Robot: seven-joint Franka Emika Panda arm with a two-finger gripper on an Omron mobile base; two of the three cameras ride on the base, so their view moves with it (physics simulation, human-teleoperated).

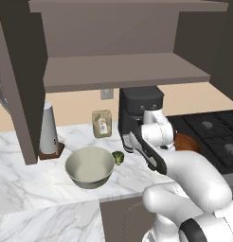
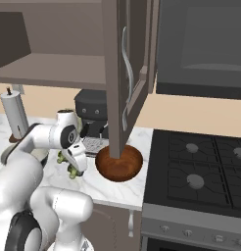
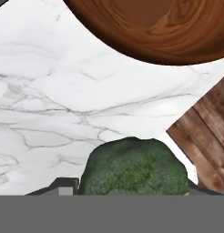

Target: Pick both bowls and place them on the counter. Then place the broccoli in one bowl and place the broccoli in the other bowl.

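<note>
Broccoli (image 3: 134, 166) is sitting right between the gripper (image 2: 76, 169) tips, low over the counter (image 1: 23, 160), but I cannot tell if it is being squeezed. Both bowls are sitting on the counter: grey (image 1: 90, 167), brown (image 2: 119, 163).

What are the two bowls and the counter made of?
Pale bowl: looks ceramic, smooth and plain with a soft sheen. Brown bowl: looks wooden, with swirling grain and a glossy shine. Counter: looks like polished white marble, with grey veins.
</note>
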